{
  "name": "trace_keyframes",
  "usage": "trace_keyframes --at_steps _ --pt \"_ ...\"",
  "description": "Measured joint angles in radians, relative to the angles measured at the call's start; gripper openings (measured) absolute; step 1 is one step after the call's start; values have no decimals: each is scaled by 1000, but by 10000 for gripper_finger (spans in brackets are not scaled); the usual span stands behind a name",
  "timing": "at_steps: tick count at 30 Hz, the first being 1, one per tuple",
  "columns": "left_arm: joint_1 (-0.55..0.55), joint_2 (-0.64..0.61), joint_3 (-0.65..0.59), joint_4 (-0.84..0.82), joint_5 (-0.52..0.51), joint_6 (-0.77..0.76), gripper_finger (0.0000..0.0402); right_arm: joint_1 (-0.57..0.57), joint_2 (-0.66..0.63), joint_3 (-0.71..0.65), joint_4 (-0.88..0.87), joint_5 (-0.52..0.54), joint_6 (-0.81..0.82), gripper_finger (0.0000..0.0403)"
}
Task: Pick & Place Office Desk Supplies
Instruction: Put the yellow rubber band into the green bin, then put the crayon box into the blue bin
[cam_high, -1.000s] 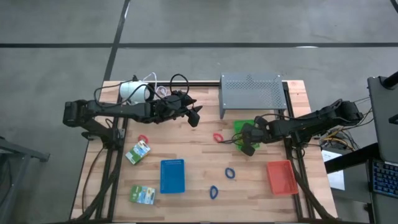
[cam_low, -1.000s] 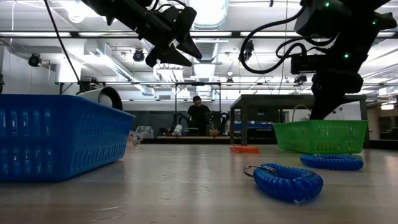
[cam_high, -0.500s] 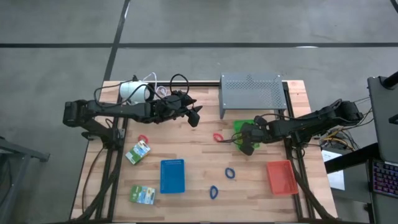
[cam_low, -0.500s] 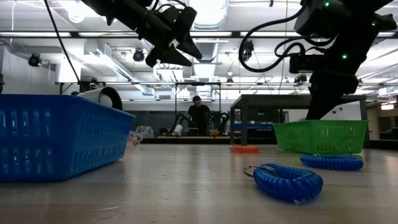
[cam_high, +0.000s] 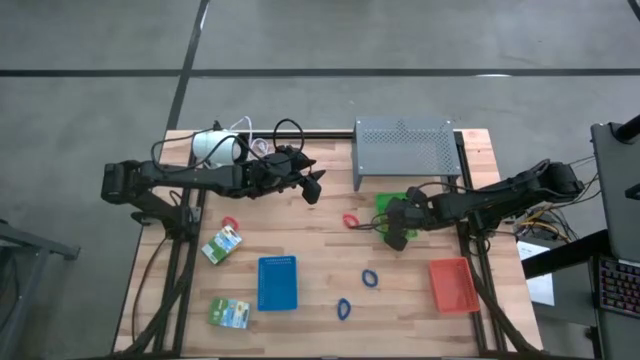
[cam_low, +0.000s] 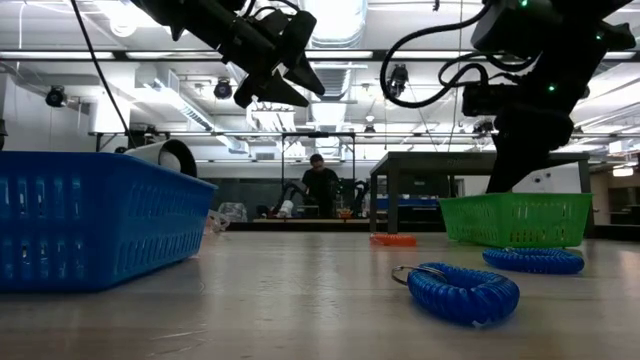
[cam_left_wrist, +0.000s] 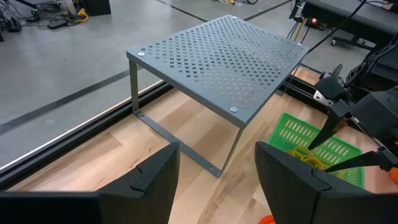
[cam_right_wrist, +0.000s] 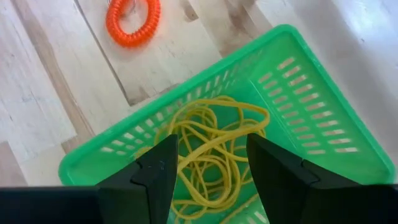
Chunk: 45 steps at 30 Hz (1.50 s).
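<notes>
The green tray (cam_right_wrist: 314, 99) holds a tangle of thin yellow rubber bands (cam_right_wrist: 200, 127) lying on its floor. My right gripper (cam_right_wrist: 211, 149) stands open just above them, pointing steeply down, its fingers on either side of the pile with nothing between them; it shows over the tray (cam_high: 394, 203) at the table's right. An orange-red coiled loop (cam_right_wrist: 132, 22) lies on the wood beside the tray. My left gripper (cam_high: 313, 190) hangs open, high over the far middle of the table.
A grey perforated stand (cam_high: 404, 150) is behind the green tray. A blue tray (cam_high: 277, 283) and a red tray (cam_high: 452, 285) sit near the front. Two blue loops (cam_high: 370, 277), a small red loop (cam_high: 230, 222) and two green-and-white packets (cam_high: 222, 244) lie loose. A white cylinder (cam_high: 215, 147) is far left.
My right gripper has opened over the green tray while its hand stays where it was.
</notes>
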Motion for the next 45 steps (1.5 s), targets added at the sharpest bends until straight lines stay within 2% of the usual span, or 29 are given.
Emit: trace_keyframes --at_steps 5,12,16,20,26,32,39,45 --pt "0 0 0 -1 0 0 213 0 -29 74 -126 0 -1 185" --pt "0 0 0 -9 0 0 214 2 -73 254 -380 -2 8 193" --pt "0 0 0 -12 0 0 214 2 -108 337 -441 -1 7 198" --pt "0 0 0 -12 0 0 214 3 -157 379 -434 17 3 199" --pt "0 0 0 -12 0 0 214 33 -257 396 -341 150 -68 199" --pt "0 0 0 -12 0 0 214 85 -389 356 -214 263 -73 199" --pt "0 0 0 -12 0 0 214 133 -500 293 -109 263 -157 199" --pt "0 0 0 -12 0 0 214 155 -526 286 -92 264 -233 199"
